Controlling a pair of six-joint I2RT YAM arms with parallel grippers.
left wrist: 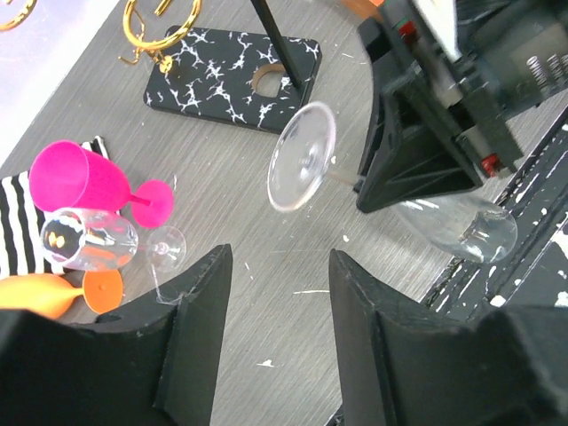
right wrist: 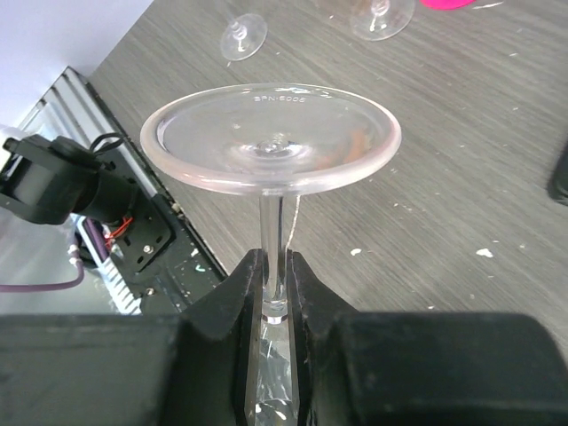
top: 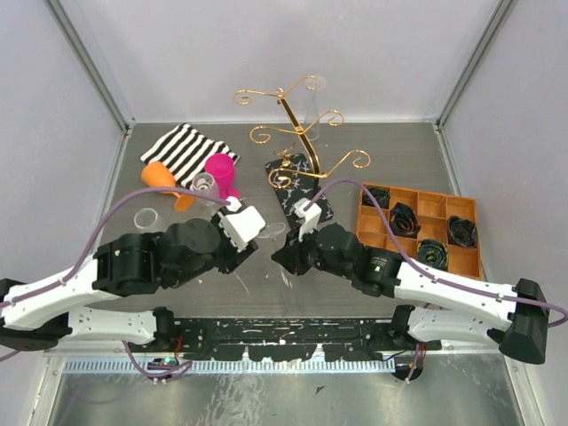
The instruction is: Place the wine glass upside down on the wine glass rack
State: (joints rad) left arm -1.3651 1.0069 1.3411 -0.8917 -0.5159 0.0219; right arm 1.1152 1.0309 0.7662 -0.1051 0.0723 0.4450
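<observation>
Right gripper point(right wrist: 275, 266), seen from the right wrist, has both fingers pressed onto the thin stem of the wine glass point(right wrist: 271, 138). The round foot faces away from the wrist, the bowl runs back beneath the fingers, and the glass is clear of the grey table point(right wrist: 461, 160).

From the left wrist, the left gripper point(left wrist: 277, 302) stands spread with nothing between its fingers. Beyond it the glass hangs roughly sideways, foot to the left and bowl to the right. The wine glass rack point(left wrist: 235, 80) shows its black marbled base farther off, apart from the glass. On the left a pink glass point(left wrist: 75, 177), a clear glass point(left wrist: 89, 240) and an orange glass point(left wrist: 44, 297) lie close together.

From above, the two grippers sit side by side at mid-table, near of the rack, whose gold curled arms rise at the far centre. An orange tray point(top: 435, 206) sits to the right.
</observation>
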